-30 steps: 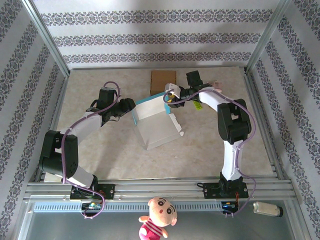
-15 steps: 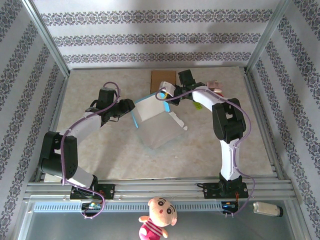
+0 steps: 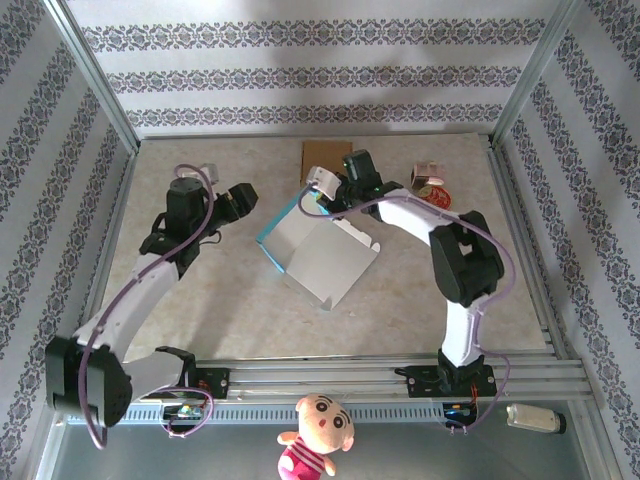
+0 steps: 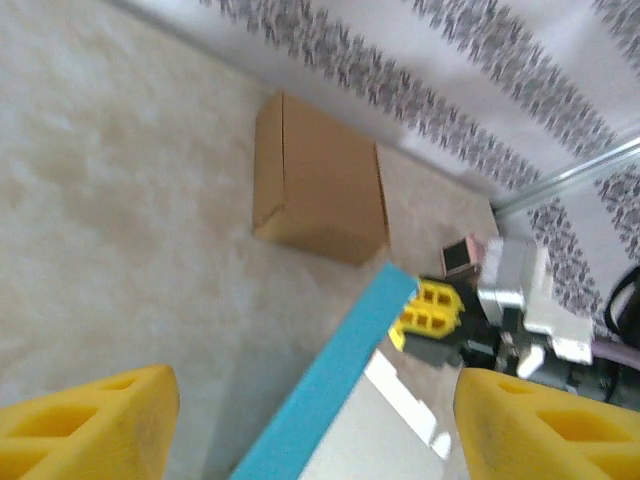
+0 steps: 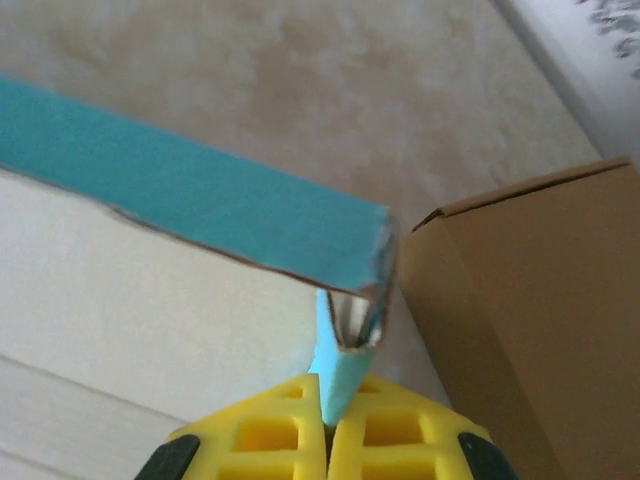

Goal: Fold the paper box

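Observation:
The paper box [image 3: 318, 252], white with teal edges, lies partly folded and skewed in the middle of the table. My right gripper [image 3: 320, 193] is at its far corner, shut on a teal corner flap [image 5: 345, 375] between the yellow pads [image 5: 400, 440]. The box's teal edge [image 5: 190, 200] runs off to the left of that grip. My left gripper [image 3: 238, 198] stands open to the left of the box, apart from it. In the left wrist view its yellow fingers [image 4: 90, 420] frame the teal edge [image 4: 335, 385], and nothing is between them.
A brown cardboard box [image 3: 327, 160] lies against the back wall just behind the right gripper. A small pink and red object [image 3: 430, 180] sits at the back right. Aluminium posts and rails border the table. A plush doll [image 3: 315, 430] lies in front of the near rail.
My left gripper let go of the box, opened and drew back to the left. My right gripper shut on the far corner flap, and the box turned.

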